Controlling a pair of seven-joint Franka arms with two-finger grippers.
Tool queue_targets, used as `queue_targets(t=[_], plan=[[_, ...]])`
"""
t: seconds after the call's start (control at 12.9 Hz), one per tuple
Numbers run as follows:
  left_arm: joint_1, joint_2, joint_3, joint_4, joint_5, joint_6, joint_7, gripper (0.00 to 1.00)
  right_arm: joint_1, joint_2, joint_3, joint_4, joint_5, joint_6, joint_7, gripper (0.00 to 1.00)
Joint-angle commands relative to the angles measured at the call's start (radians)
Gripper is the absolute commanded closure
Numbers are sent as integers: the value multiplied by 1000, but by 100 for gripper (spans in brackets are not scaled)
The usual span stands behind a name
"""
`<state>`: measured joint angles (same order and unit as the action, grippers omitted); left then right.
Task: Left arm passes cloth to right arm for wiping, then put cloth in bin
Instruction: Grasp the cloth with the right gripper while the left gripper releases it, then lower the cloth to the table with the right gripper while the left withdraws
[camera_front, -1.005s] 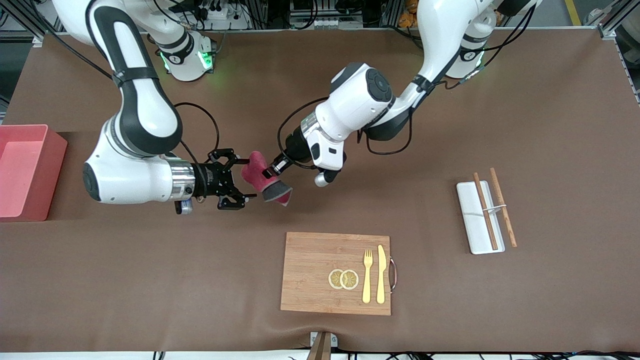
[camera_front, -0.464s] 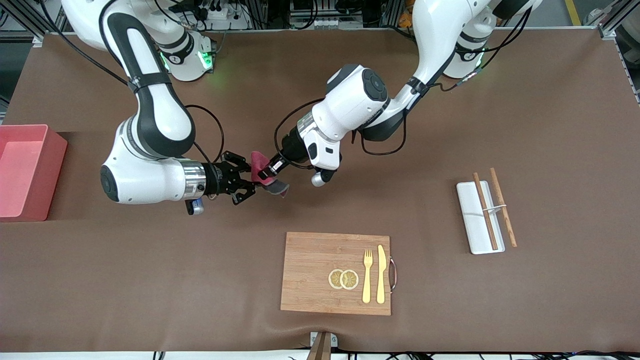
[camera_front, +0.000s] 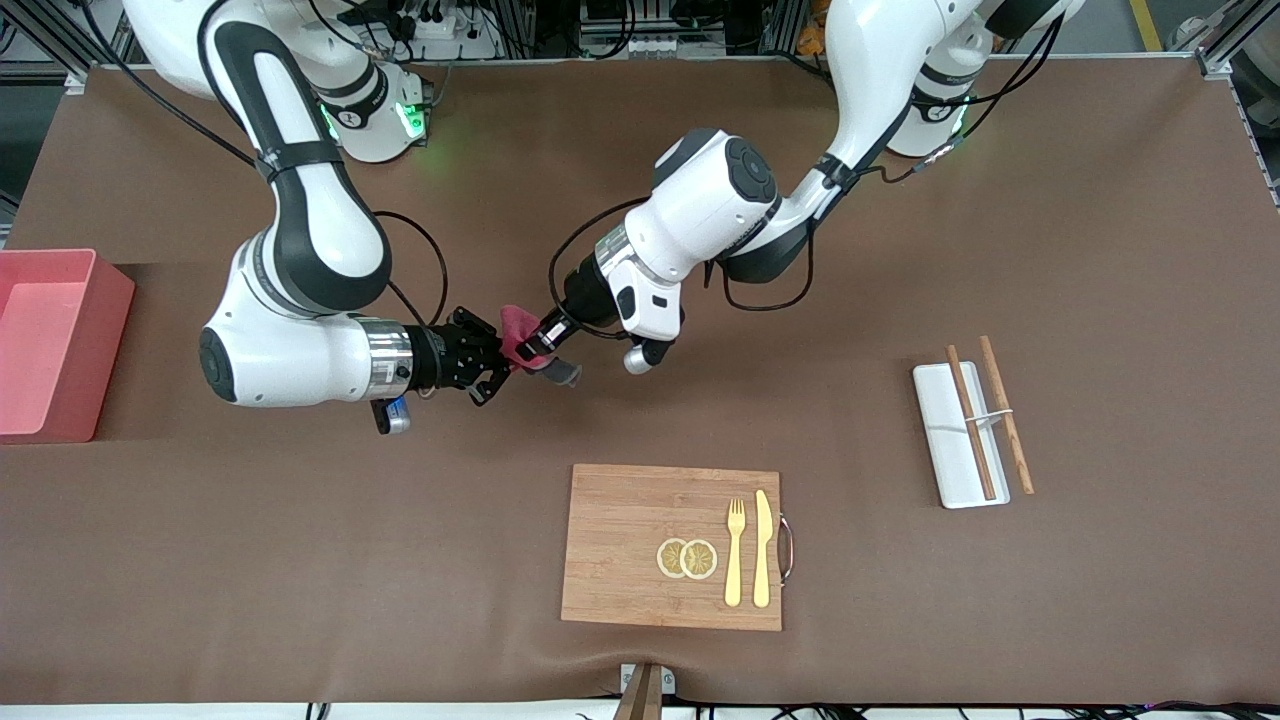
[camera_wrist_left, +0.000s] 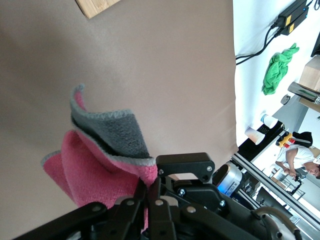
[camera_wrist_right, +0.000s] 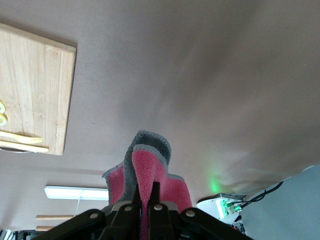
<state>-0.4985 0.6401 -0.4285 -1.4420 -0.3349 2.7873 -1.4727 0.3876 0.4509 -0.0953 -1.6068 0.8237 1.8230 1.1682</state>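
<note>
The crimson cloth (camera_front: 517, 328) with its grey band hangs above the table's middle, held between both grippers. The left arm's gripper (camera_front: 527, 350) is shut on it; the left wrist view shows its fingers (camera_wrist_left: 149, 192) pinching the pink fold (camera_wrist_left: 95, 165). The right arm's gripper (camera_front: 503, 362), with the silver wrist and blue light, is shut on the cloth from the right arm's end; the right wrist view shows its fingers (camera_wrist_right: 145, 192) clamped on the cloth (camera_wrist_right: 150, 165). The pink bin (camera_front: 105, 340) stands at the right arm's end of the table.
A wooden cutting board (camera_front: 620, 545) with lemon slices, a fork and a knife lies nearer the front camera than the grippers. A white tray (camera_front: 945, 440) with chopsticks lies toward the left arm's end.
The two grippers came together. The right gripper, open beside the cloth before, has shut on it. The cloth now hangs more bunched between them.
</note>
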Motion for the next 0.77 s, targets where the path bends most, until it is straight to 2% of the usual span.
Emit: queue_targets(t=[0.0,0.08,0.31,0.54,0.7], plan=[[0,-13,28,17,28,-3,-6,43,7,3,-12,4,-38,4,-112,100],[5,-28,43,15,40,-40,-8,0,1,12,-12,5,-82,9,-155,100],[14,-92,106,17,85,-174,-4,0,7,46,-11,-7,-291,80,-258,100],[96,-164,113,17,178,-323,11,0,1,110,-12,-28,-351,175,-368,100],[152,-201,114,15,204,-420,93,0,-25,149,-18,-53,-420,237,-493,100]])
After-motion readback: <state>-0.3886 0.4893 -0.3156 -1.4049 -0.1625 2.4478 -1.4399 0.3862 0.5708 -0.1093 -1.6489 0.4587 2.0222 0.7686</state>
